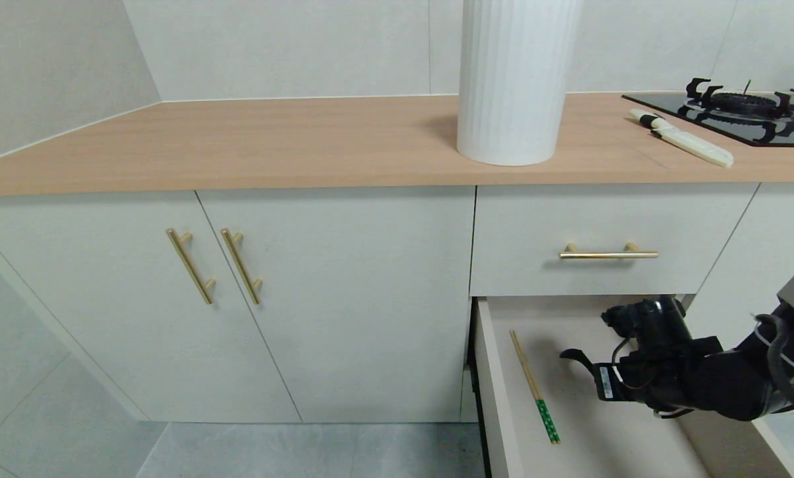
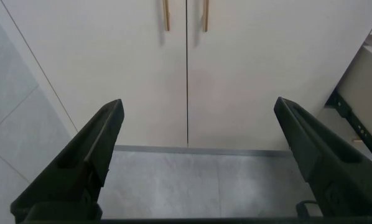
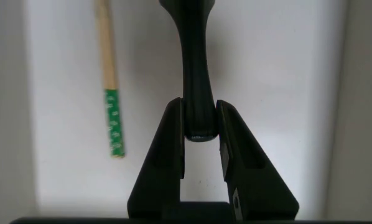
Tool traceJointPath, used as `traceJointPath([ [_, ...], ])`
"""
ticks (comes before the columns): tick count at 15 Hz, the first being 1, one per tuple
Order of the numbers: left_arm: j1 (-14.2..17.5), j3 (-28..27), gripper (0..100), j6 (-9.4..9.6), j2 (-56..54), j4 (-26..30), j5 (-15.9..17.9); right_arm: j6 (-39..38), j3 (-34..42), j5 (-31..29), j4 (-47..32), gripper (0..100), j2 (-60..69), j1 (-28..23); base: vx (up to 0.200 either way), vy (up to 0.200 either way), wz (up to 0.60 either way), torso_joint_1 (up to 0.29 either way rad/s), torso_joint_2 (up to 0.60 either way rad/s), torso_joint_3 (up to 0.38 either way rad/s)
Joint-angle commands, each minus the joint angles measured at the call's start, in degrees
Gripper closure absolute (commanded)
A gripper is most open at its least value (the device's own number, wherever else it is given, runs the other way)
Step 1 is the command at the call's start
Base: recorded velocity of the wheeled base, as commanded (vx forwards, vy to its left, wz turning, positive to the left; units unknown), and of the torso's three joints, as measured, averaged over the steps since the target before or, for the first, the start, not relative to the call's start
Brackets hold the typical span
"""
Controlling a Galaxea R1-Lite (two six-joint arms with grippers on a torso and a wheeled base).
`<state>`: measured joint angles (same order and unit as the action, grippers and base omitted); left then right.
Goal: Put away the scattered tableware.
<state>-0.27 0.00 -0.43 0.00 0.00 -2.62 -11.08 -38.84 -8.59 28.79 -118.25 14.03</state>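
My right gripper (image 1: 601, 380) hangs over the open lower drawer (image 1: 494, 398), shut on the handle of a black utensil (image 1: 574, 359). In the right wrist view the gripper (image 3: 199, 117) clamps the utensil's handle (image 3: 195, 56) just above the drawer floor; the utensil's far end is cut off. A pair of wooden chopsticks with green ends (image 1: 534, 394) (image 3: 110, 81) lies in the drawer beside it. A cream-handled knife (image 1: 686, 138) rests on the wooden counter near the stove. My left gripper (image 2: 198, 109) is open and holds nothing, low in front of the cabinet doors.
A tall white ribbed cylinder (image 1: 513, 79) stands on the counter (image 1: 271, 143) above the drawers. A black gas hob (image 1: 745, 109) sits at the back right. The upper drawer with a gold handle (image 1: 608, 253) is closed. Two closed cabinet doors (image 1: 238, 299) are to the left.
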Motion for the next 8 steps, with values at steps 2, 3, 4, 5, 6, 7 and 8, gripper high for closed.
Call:
traceJointPath([
  [2,0.00,0.00,0,-0.01,0.00,0.00,-0.02,0.09,0.08,-0.55,1.00,100,-3.66,0.12,0.000,0.000,0.00,0.000,0.00,0.000],
  [3,0.00,0.00,0,-0.01,0.00,0.00,-0.02,0.18,0.17,-0.55,1.00,100,-3.92,0.12,0.000,0.000,0.00,0.000,0.00,0.000],
  [4,0.00,0.00,0,-0.01,0.00,0.00,-0.02,0.27,0.26,-0.55,1.00,100,-4.27,0.03,0.000,0.000,0.00,0.000,0.00,0.000],
  [5,0.00,0.00,0,-0.01,0.00,0.00,-0.02,0.36,0.34,-0.55,1.00,100,-4.71,0.12,0.000,0.000,0.00,0.000,0.00,0.000],
  [6,0.00,0.00,0,-0.01,0.00,0.00,-0.02,0.36,0.34,-0.55,1.00,100,-5.33,0.12,0.000,0.000,0.00,0.000,0.00,0.000],
  [7,0.00,0.00,0,-0.01,0.00,0.00,-0.02,0.36,0.34,-0.55,1.00,100,-5.94,0.12,0.000,0.000,0.00,0.000,0.00,0.000],
  [8,0.00,0.00,0,-0.01,0.00,0.00,-0.02,0.36,0.26,-0.55,1.00,100,-6.20,0.12,0.000,0.000,0.00,0.000,0.00,0.000],
])
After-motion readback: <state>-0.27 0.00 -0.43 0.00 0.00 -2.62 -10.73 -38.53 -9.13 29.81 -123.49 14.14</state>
